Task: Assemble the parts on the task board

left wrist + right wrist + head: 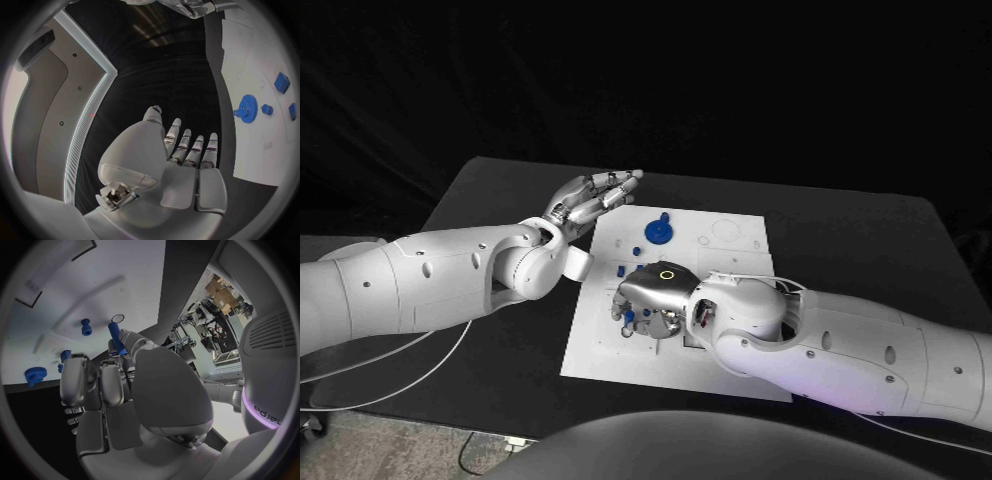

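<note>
The white task board (733, 250) lies in the middle of the black table. My right hand (661, 298) hovers over its left middle part and pinches a slim blue peg (116, 337) between its fingertips, close to a small round hole (117, 318) in the board. A blue gear (656, 233) sits on the board's far part, with small blue parts (620, 268) near the left edge. My left hand (596, 200) is held flat with its fingers stretched out and apart, holding nothing, just off the board's far left corner.
More small blue parts (282, 82) lie beside the gear (248, 106). A short blue part (85, 327) stands near the peg. The black table (488, 200) extends left of the board. Cables (387, 370) hang off its near left edge.
</note>
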